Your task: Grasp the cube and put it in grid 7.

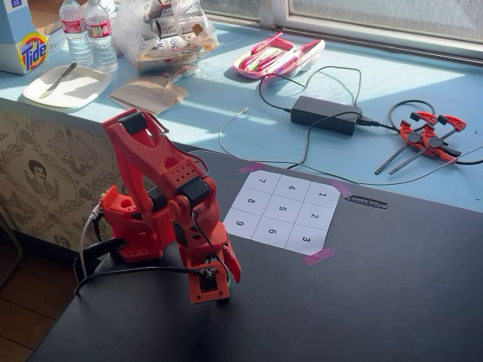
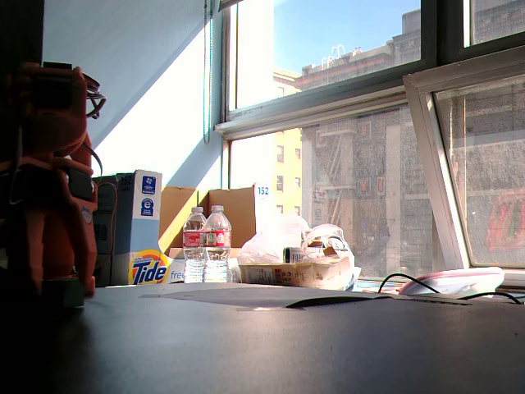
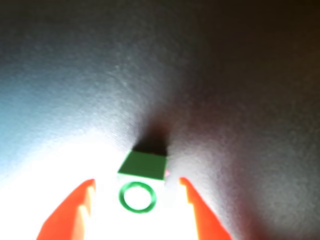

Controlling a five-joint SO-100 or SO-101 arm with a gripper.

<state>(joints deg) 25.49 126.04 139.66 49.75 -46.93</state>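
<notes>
In the wrist view the green cube [image 3: 145, 164] sits on the dark table between my two red fingers [image 3: 75, 210]. Its top is washed out by glare, with a green ring on it. My gripper [image 3: 136, 181] is open, with one jaw on each side of the cube and a gap to each. In a fixed view the red arm bends down and the gripper [image 1: 210, 294] is low over the black table, hiding most of the cube. Grid 7 [image 1: 262, 181] is the far left corner square of the white paper grid [image 1: 296, 216], well behind the gripper.
The arm base [image 1: 132, 226] stands at the table's left edge. Purple tape [image 1: 318, 257] holds the grid corners. A power brick [image 1: 326, 115], cables and red clamps [image 1: 430, 136] lie on the blue sill behind. Bottles [image 2: 205, 246] and a Tide box [image 2: 148, 267] stand at the back.
</notes>
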